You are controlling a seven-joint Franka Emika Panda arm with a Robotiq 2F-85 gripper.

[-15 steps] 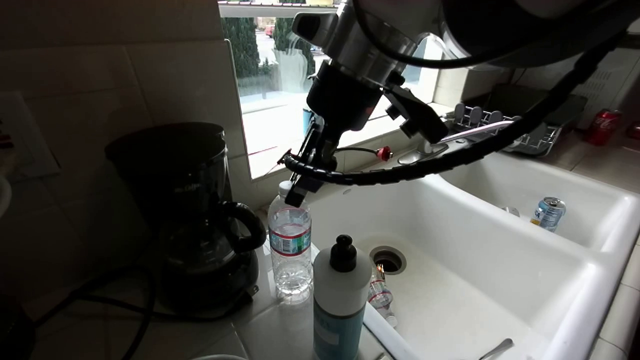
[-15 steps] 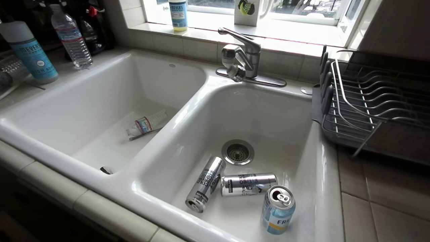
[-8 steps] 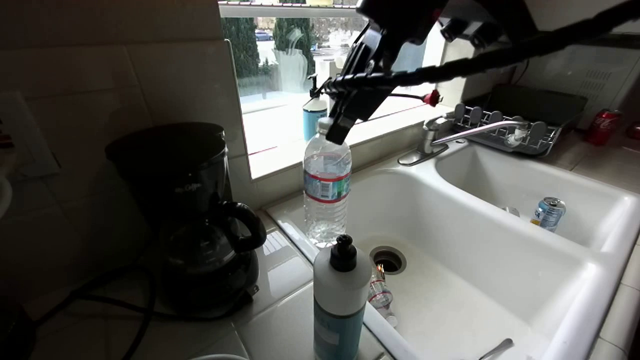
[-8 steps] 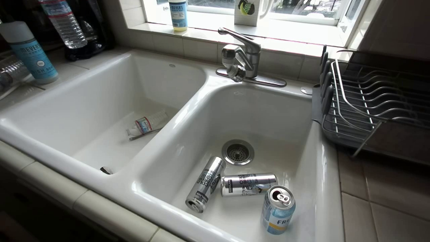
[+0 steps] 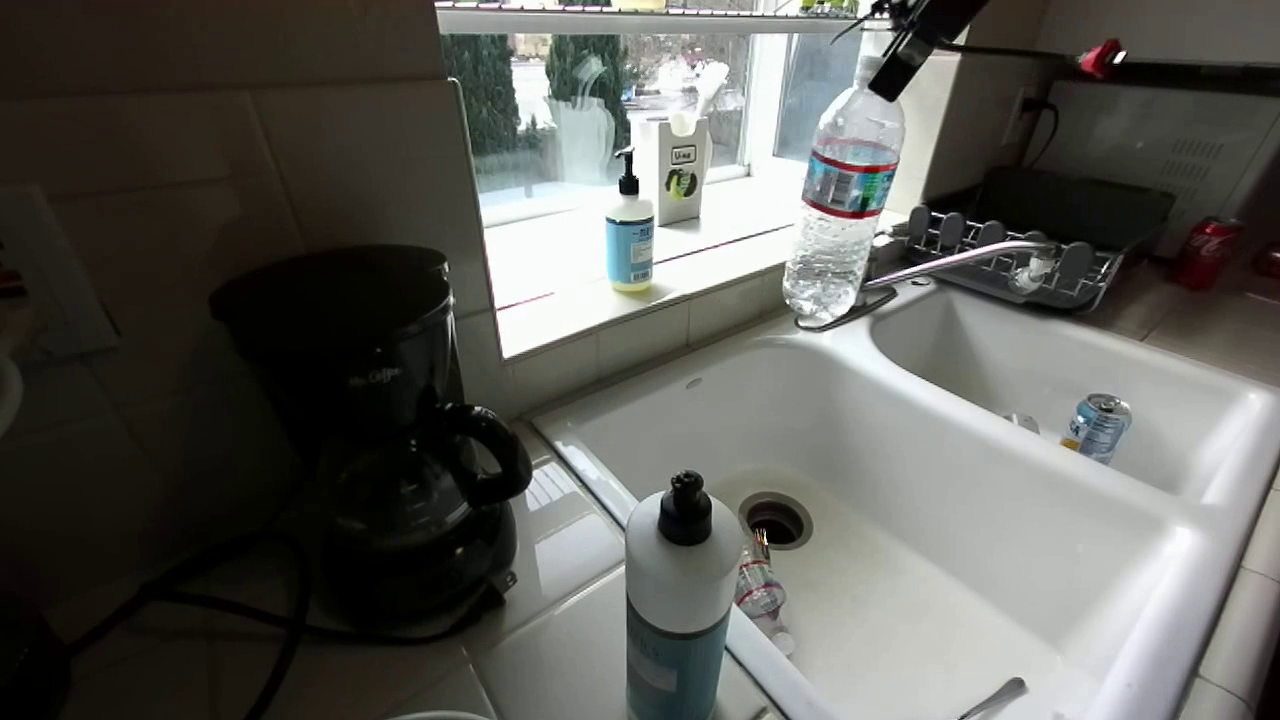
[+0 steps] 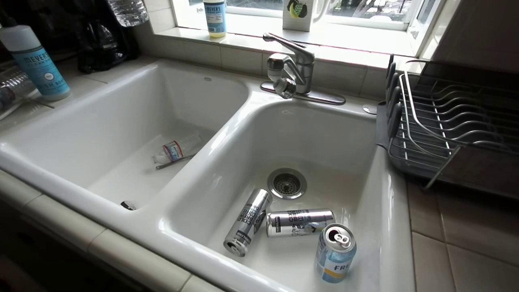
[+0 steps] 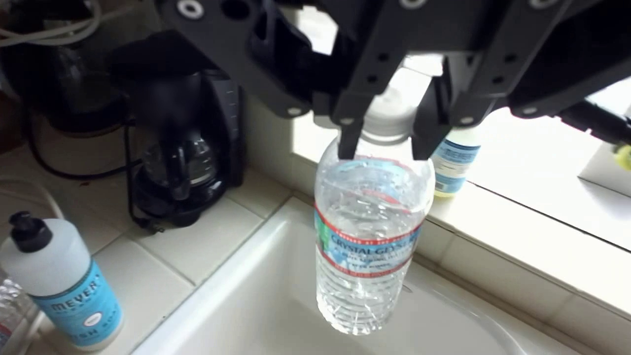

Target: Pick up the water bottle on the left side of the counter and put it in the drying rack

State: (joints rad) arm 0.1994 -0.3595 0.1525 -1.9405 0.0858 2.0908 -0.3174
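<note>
My gripper (image 5: 888,82) is shut on the white-capped top of the clear water bottle (image 5: 848,200). In the wrist view the fingers (image 7: 385,143) pinch the neck of the bottle (image 7: 367,241), which hangs over a sink basin. The bottle is off the counter (image 5: 565,560) and slightly tilted. Only the bottle's lower end (image 6: 129,14) shows at the top left in an exterior view, where the gripper is out of view. The wire drying rack (image 6: 442,125) stands beyond the far basin, and also shows in an exterior view (image 5: 1005,255).
The faucet (image 6: 306,73) stands between the basins and the window sill. A teal dish soap bottle (image 5: 685,600) and a black coffee maker (image 5: 400,430) stand on the counter. A second clear bottle (image 6: 173,150) lies in a basin; several cans, including a blue one (image 6: 335,255), are in the neighbouring basin.
The gripper has lifted the water bottle off the counter beside the coffee maker. It has carried it up and across the sink toward the faucet side, and the bottle has tilted slightly.
</note>
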